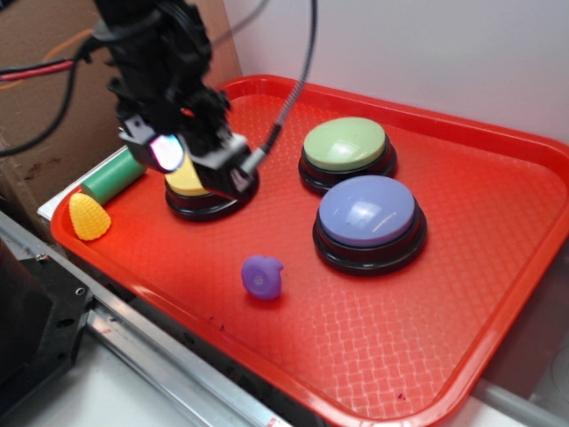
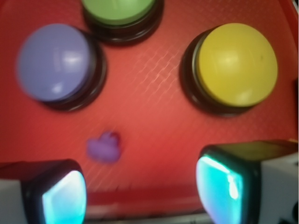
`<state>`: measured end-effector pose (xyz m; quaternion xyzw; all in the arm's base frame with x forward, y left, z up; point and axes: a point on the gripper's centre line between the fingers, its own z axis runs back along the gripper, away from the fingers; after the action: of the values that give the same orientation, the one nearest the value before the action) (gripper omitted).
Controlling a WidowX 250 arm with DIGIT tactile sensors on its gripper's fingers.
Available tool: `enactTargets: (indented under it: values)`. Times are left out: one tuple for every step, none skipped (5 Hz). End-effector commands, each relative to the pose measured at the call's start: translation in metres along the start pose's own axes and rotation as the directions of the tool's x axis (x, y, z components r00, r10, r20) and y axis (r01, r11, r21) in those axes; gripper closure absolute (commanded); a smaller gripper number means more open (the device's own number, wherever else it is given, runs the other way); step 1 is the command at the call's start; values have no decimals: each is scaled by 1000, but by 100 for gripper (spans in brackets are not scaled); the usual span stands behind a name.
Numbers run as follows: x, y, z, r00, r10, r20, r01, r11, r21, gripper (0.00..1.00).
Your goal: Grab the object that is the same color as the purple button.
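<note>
The small purple object [image 1: 262,277] lies on the red tray [image 1: 480,294], near its front edge. In the wrist view the object [image 2: 105,146] is a blurred blob above my left finger. The purple button [image 1: 367,211], a large lavender dome on a black base, stands right of centre; in the wrist view the purple button [image 2: 53,62] is at upper left. My gripper [image 1: 191,160] hangs in front of the yellow button [image 1: 191,182] at the tray's left, near the object. Its jaws [image 2: 142,191] are wide open, with only tray between the glowing pads.
A green-domed button [image 1: 346,145] stands behind the purple one. A green cylinder [image 1: 114,175] and a yellow cone [image 1: 89,216] lie at the tray's left corner. A metal rail runs along the front. Cables hang from the arm over the tray's back.
</note>
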<state>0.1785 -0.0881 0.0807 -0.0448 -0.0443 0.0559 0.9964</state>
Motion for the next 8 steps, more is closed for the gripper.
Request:
enactTargets:
  values:
    - [4, -22, -47, 999, -33, -39, 34, 999, 17, 0]
    - [4, -27, -60, 998, -36, -54, 39, 998, 52, 0]
    - [2, -30, -74, 996, -42, -82, 48, 996, 70, 0]
    - [2, -28, -76, 997, -3, -72, 8, 998, 69, 100]
    - [3, -23, -68, 998, 22, -65, -18, 998, 66, 100]
    - [11, -14, -17, 995, -41, -86, 46, 998, 50, 100]
    - [25, -6, 29, 990, -95, -107, 97, 995, 6, 100]
    - [27, 5, 74, 995, -77, -62, 76, 997, -6, 100]
